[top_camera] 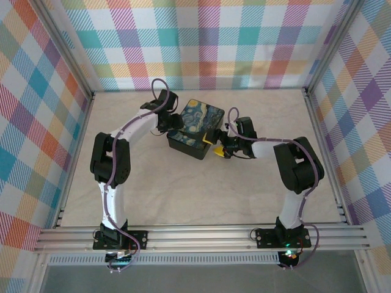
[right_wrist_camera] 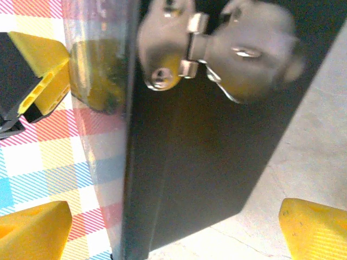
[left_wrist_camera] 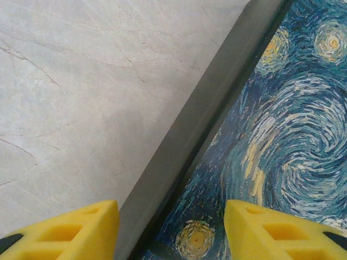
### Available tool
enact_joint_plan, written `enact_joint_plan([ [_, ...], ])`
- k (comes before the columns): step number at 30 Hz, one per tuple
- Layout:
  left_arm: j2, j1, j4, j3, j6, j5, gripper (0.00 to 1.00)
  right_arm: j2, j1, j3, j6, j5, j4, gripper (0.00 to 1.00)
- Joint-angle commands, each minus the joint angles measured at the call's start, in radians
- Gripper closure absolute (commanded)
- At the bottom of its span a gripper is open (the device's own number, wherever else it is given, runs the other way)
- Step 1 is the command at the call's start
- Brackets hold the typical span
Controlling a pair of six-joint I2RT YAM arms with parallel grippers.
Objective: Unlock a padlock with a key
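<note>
My left gripper (left_wrist_camera: pixel 171 233) shows ribbed yellow plastic fingers (left_wrist_camera: pixel 65 230) spread apart at the bottom of the frame. One is over the pale, veined stone-look table (left_wrist_camera: pixel 81 108), the other over the glossy swirl-printed tin (left_wrist_camera: pixel 293 135), straddling its grey rim. My right gripper (right_wrist_camera: pixel 173 230) gapes wide at the bottom corners, facing the tin's smooth dark wall. The padlock (right_wrist_camera: pixel 217 51), blurred silvery metal, sits at top centre on that wall. From above, the left arm (top_camera: pixel 131 131) and right arm (top_camera: pixel 269 145) bend inward to the tin at mid-frame.
</note>
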State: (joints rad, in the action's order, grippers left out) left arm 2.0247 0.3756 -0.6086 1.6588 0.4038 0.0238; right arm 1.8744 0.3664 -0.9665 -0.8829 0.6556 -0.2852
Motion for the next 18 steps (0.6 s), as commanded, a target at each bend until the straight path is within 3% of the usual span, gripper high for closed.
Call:
enact_joint_plan([
  [1, 0.013, 0.000, -0.003, -0.024, 0.002, 0.031, 0.46, 0.006, -0.006, -0.035, 0.006, 0.008, 0.054, 0.02],
  [9, -0.081, 0.000, -0.054, 0.035, -0.062, 0.029, 0.45, -0.122, -0.020, -0.107, 0.201, -0.079, 0.337, 0.00],
  [13, -0.164, 0.003, -0.108, 0.038, -0.067, 0.049, 0.40, -0.220, -0.043, -0.158, 0.324, -0.204, 0.503, 0.00],
  [18, -0.228, 0.062, -0.174, -0.028, 0.077, 0.046, 0.36, -0.265, -0.108, -0.201, 0.407, -0.267, 0.600, 0.00],
])
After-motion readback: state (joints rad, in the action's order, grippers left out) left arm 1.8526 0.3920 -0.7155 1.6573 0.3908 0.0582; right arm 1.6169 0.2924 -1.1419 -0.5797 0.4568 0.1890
